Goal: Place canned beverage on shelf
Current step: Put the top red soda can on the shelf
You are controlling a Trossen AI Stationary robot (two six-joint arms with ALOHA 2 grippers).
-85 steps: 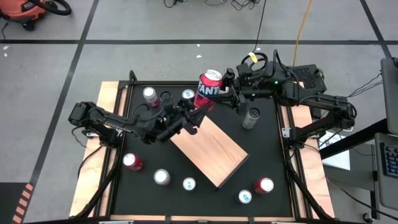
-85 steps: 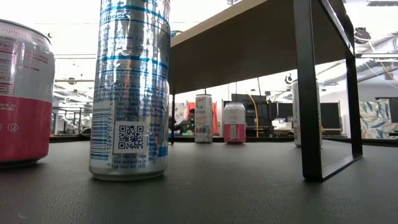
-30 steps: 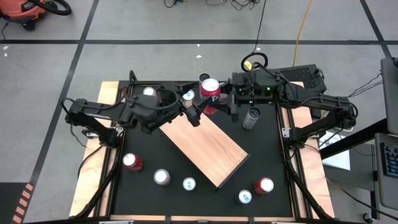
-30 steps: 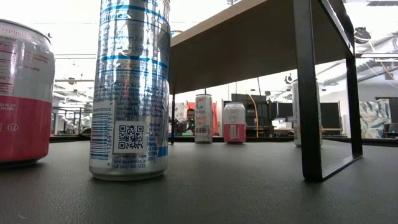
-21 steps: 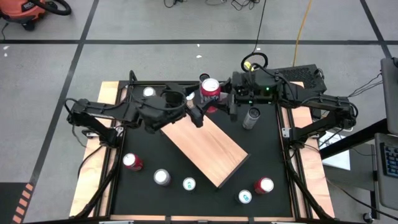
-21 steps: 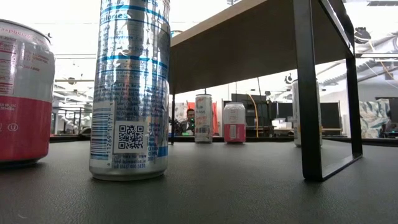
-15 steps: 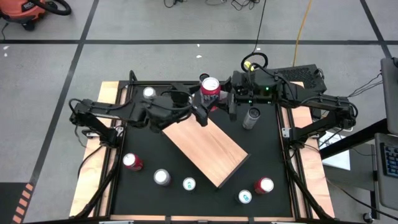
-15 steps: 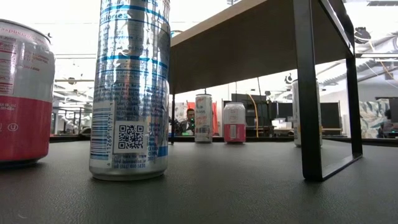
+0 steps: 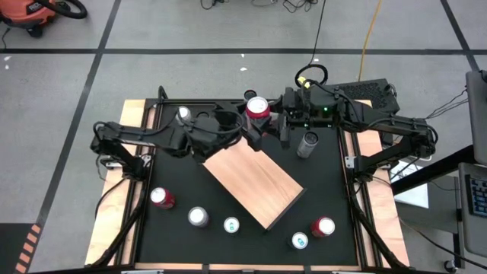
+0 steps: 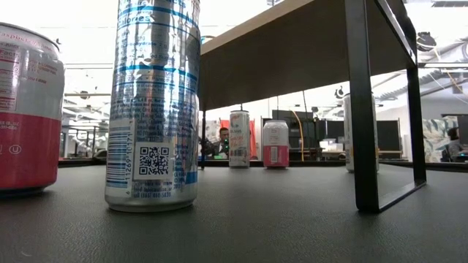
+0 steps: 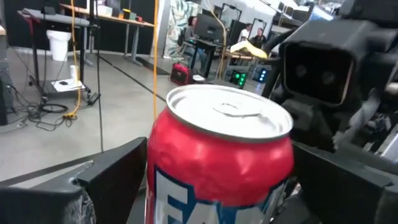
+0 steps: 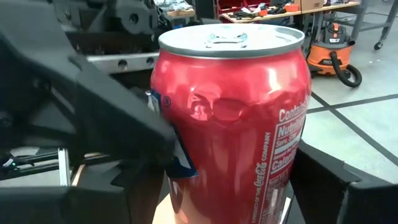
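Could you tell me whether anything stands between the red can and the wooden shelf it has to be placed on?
Nothing visible does. The red can is upright in the right claw at the far corner of the shelf, whose top is bare. The left claw, open, flanks the can from the other side and does not cover the shelf's middle.

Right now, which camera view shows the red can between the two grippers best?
The right wrist view: the red can fills it, its dented side and label visible. The left wrist view shows its top and upper body. The high view shows its lid and some of its red side, small. The low view does not show it.
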